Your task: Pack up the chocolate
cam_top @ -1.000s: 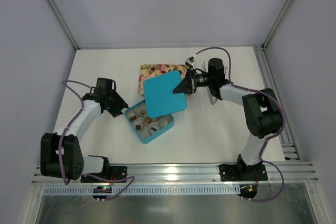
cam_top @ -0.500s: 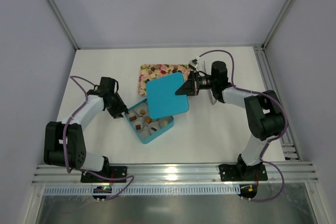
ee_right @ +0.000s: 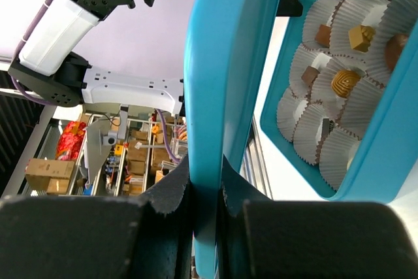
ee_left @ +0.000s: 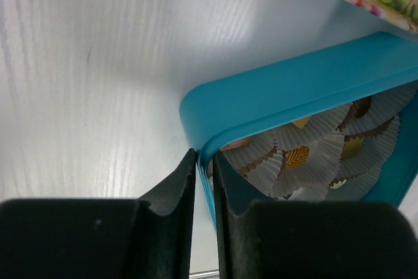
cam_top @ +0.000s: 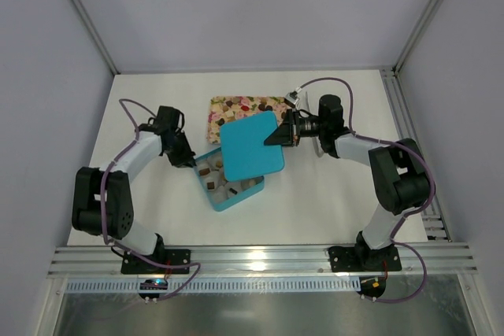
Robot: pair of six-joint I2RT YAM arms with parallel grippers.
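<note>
A teal box (cam_top: 223,197) sits mid-table with chocolate (cam_top: 206,171) in white paper cups. My left gripper (cam_top: 190,160) is shut on the box's left wall. In the left wrist view the thin teal wall (ee_left: 208,184) runs between the fingers, with my left gripper (ee_left: 204,158) pinching it and a chocolate (ee_left: 297,156) lying just inside. My right gripper (cam_top: 277,138) is shut on the teal lid (cam_top: 250,145), which hovers tilted over the box's far half. In the right wrist view the lid (ee_right: 228,63) stands edge-on in my right gripper (ee_right: 206,171), with chocolate (ee_right: 344,83) in its cups to the right.
A flowered tray (cam_top: 236,106) lies just behind the box, partly under the lid. Aluminium frame posts and a rail line the table's right side (cam_top: 402,116) and near edge (cam_top: 260,257). White walls close in the left, back and right.
My left gripper moved in to the box's left corner and shut on its wall. The box turned slightly. The right gripper brought the lid a little further over the box.
</note>
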